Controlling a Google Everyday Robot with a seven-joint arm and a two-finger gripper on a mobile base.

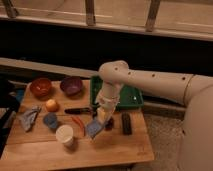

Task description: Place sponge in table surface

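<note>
My gripper (101, 116) hangs from the cream arm over the middle of the wooden table (115, 147). It is shut on the sponge (94, 128), a blue-grey pad with a yellow part near the fingers. The sponge dangles tilted, right of the white cup (65, 135). I cannot tell whether it rests on the wood.
A green tray (131, 98) stands at the back right. A red bowl (41, 86), a purple bowl (71, 85), an orange (51, 105), a blue cup (50, 120), a cloth (28, 117), a red chili (78, 123), a knife (77, 110) and a black remote (126, 123) lie around.
</note>
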